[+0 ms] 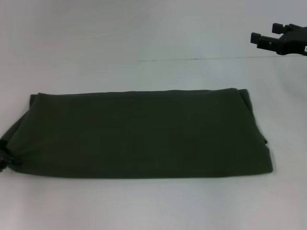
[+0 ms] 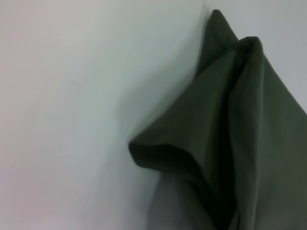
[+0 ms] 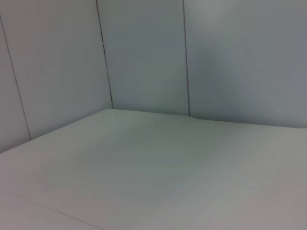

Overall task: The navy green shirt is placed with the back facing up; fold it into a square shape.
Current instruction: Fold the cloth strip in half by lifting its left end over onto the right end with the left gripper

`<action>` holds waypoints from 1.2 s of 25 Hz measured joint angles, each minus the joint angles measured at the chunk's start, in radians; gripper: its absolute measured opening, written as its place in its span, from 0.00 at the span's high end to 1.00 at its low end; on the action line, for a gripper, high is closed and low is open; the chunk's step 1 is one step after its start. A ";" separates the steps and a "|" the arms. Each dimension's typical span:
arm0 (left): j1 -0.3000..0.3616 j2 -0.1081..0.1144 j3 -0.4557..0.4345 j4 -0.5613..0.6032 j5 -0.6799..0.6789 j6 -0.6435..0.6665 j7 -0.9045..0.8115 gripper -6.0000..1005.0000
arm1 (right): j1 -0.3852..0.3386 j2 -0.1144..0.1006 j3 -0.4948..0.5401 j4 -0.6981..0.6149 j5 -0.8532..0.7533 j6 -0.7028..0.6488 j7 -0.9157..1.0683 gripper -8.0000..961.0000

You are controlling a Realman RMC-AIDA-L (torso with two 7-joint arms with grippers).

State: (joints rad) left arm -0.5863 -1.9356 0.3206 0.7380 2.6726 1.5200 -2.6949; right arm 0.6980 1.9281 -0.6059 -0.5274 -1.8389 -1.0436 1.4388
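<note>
The navy green shirt (image 1: 144,134) lies on the white table (image 1: 144,206) as a long flat band, folded lengthwise, running left to right. My left gripper (image 1: 5,160) shows only as a black bit at the shirt's near left corner, where the cloth is drawn to a point. In the left wrist view the shirt (image 2: 240,143) bunches into a raised fold that lifts off the table toward the camera, so the gripper is shut on that corner. My right gripper (image 1: 267,32) is open and empty, raised high at the far right, away from the shirt.
The table's far edge meets a pale panelled wall (image 3: 144,52) behind. Bare table surface (image 3: 153,172) fills the lower half of the right wrist view. Bare table lies in front of the shirt and to its right.
</note>
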 joint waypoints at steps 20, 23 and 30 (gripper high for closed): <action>0.041 0.013 -0.027 0.069 0.024 0.035 0.006 0.95 | 0.000 0.000 0.000 0.011 -0.002 0.010 -0.018 0.11; 0.044 0.027 -0.064 0.115 0.013 0.095 0.024 0.95 | 0.000 0.002 0.000 0.012 -0.002 0.017 -0.022 0.11; -0.050 0.014 0.028 0.256 -0.222 0.257 0.092 0.95 | -0.001 0.004 0.000 0.012 0.001 0.028 -0.023 0.11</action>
State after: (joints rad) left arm -0.6365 -1.9218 0.3489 0.9943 2.4506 1.7765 -2.6030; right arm 0.6971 1.9319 -0.6059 -0.5154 -1.8377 -1.0153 1.4158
